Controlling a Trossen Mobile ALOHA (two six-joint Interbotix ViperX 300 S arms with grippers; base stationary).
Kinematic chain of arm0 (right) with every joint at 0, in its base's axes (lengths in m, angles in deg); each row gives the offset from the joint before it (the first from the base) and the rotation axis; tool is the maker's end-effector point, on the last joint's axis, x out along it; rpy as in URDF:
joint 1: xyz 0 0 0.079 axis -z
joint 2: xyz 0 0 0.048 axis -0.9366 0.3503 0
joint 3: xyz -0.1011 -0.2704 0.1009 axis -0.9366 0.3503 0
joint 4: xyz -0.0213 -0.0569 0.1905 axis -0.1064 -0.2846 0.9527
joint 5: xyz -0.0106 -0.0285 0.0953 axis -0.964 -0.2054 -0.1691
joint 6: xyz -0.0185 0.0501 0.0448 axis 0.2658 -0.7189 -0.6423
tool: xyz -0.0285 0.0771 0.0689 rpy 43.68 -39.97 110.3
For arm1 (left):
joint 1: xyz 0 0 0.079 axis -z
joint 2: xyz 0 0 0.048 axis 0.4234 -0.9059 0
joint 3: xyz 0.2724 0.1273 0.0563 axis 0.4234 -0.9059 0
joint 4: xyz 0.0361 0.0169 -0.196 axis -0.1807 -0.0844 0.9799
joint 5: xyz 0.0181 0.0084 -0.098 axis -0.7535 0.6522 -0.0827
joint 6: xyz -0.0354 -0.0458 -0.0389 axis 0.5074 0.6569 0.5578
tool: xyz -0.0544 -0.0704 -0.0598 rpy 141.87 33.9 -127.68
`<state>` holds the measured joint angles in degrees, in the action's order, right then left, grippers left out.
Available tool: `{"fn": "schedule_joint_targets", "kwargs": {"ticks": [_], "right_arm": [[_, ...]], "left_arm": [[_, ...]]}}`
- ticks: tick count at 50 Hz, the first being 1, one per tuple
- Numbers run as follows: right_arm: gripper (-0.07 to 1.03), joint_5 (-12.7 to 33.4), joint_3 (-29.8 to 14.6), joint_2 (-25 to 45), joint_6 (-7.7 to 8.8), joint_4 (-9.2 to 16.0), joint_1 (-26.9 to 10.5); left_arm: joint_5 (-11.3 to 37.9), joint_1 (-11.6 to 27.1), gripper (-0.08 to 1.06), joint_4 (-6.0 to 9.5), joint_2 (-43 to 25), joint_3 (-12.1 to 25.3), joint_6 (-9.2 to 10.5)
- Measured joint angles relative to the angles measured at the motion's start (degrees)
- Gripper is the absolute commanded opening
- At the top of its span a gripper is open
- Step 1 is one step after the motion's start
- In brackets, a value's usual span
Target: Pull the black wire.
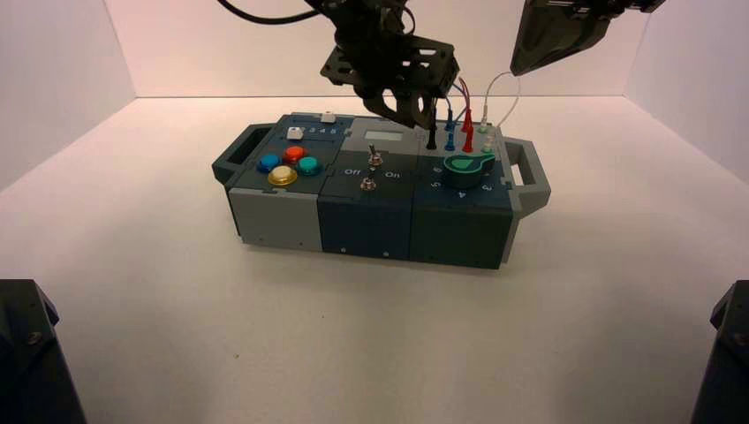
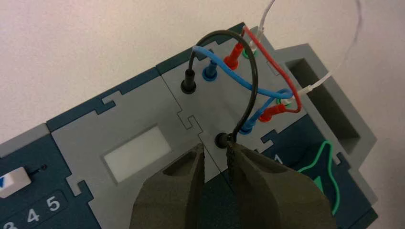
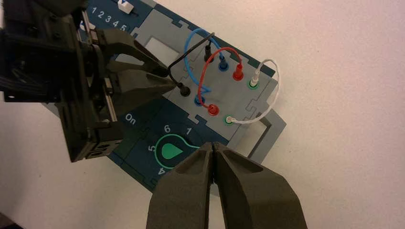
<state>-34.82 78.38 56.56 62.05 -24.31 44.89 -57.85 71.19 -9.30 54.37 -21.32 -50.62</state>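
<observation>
The black wire (image 2: 248,71) arches over the grey jack panel at the back right of the box (image 1: 371,221); both its plugs sit in sockets, next to the blue wire (image 2: 229,76) and red wire (image 2: 267,57). Our left gripper (image 2: 216,157) is right at the nearer black plug (image 2: 222,140) — fingers a bit apart, tips just short of it, holding nothing yet. We judge this is the approach step, just before the grasp. Next we need to close on the plug, then pull straight out. Our right gripper (image 3: 213,155) hovers above the box's right end, closed & empty.
</observation>
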Motion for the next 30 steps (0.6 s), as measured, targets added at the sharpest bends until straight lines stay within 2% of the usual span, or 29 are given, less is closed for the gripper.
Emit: {"fn": "schedule_joint_targets", "kwargs": {"ticks": [30], "right_arm": [[-0.02,0.00,-0.18,0.09,0.00,-0.09,0.00]], "left_arm": [[1.85,1.76,0.28,0.09,0.00,0.18,0.00]]}}
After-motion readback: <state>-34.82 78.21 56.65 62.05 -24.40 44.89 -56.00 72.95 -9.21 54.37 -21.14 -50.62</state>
